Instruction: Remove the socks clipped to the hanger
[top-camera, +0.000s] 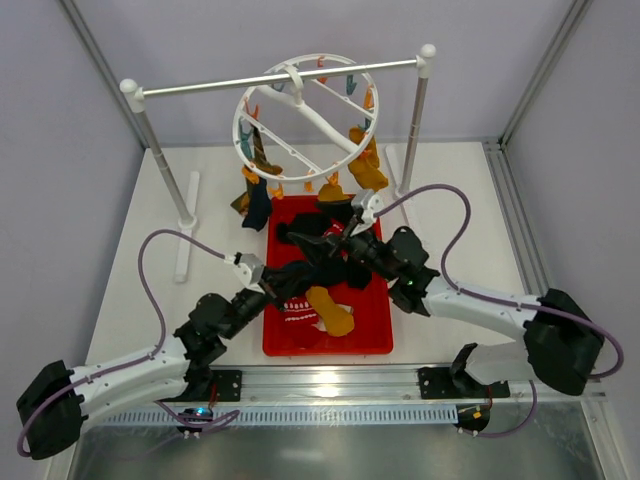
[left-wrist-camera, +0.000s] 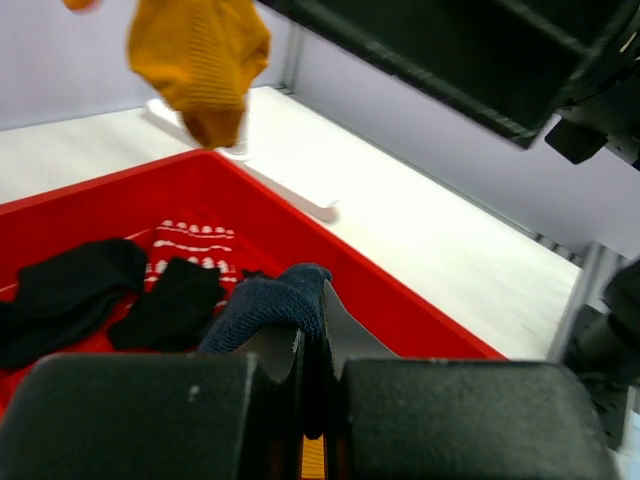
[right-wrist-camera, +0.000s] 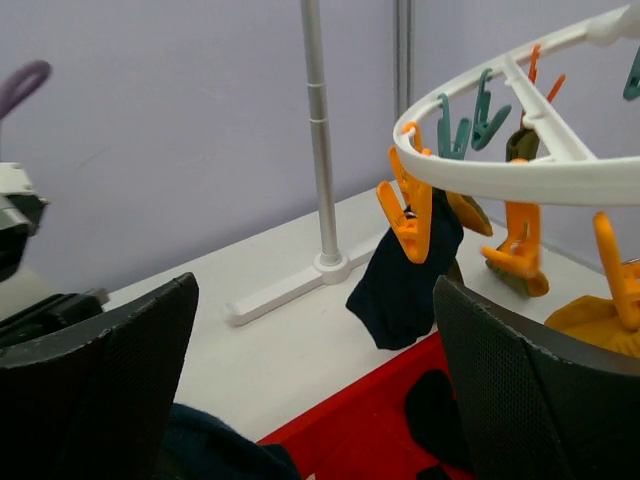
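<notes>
Socks (top-camera: 366, 170) hang from the hanger (top-camera: 322, 118), which hooks over the silver bar (top-camera: 200, 87) at 12 o'clock from the red tray (top-camera: 375, 345). Mustard ones sit at the ring's 4 o'clock rim, and a clipped navy sock (right-wrist-camera: 400, 285) dangles at its 8 o'clock rim. More socks lie loose in the tray, so I judge the job partway done.

My left gripper (left-wrist-camera: 312, 325) is pinched right down on a bunched navy sock (left-wrist-camera: 265, 305), jaws together with only fabric between them, well above the middle of the tray. That sock looks free of any clip, so this step is the drop. I need only part those fingers and let it fall among the black ones.

My right gripper (right-wrist-camera: 312, 290) is spread wide and holds nothing. It faces the clipped navy sock, which is held at its top by an orange clip (right-wrist-camera: 412, 215). The next move there is to back away toward 3 o'clock, still open, leaving that sock clipped.
</notes>
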